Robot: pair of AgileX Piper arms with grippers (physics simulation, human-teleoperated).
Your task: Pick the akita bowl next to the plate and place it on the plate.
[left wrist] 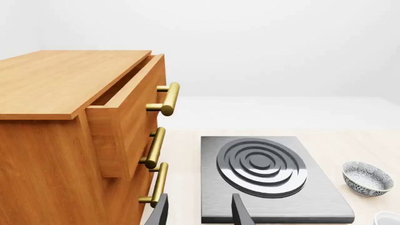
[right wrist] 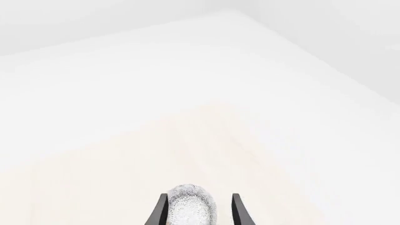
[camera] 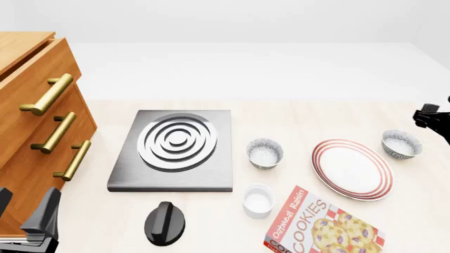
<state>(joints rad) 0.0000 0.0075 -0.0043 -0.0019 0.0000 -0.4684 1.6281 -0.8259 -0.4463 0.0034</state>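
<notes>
So the akita bowl [camera: 401,144] next to the plate sits upright on the table, mouth facing up, just off the far right edge of the plate [camera: 352,168], near it but not touching as far as I can see. It's round, so there's no real long axis to speak of; grey-speckled outside, white inside. The right wrist view shows its speckled side [right wrist: 191,209] sitting between the two fingers of the right gripper [right wrist: 198,211], with a gap on each side, so that gripper is spread wide and not clamping anything. From the front only a dark bit of the right arm [camera: 430,117] pokes in at the right edge, just above the bowl.

The plate lies flat, red rings around its rim. On its other side, a bit further off, is the look-alike bowl [camera: 265,153], also upright. Nearer the camera there's a plain white cup [camera: 257,200] and a cookie box [camera: 322,228] lying flat, angled toward the plate.

Further left is the stove [camera: 174,150] with its ringed burner, and a black knob [camera: 164,222] on the table in front of it. The wooden cabinet [camera: 31,121] with brass handles stands at the far left, top drawer pulled out a little. The left gripper [left wrist: 198,211] hangs by the cabinet, fingers apart and holding nothing.
</notes>
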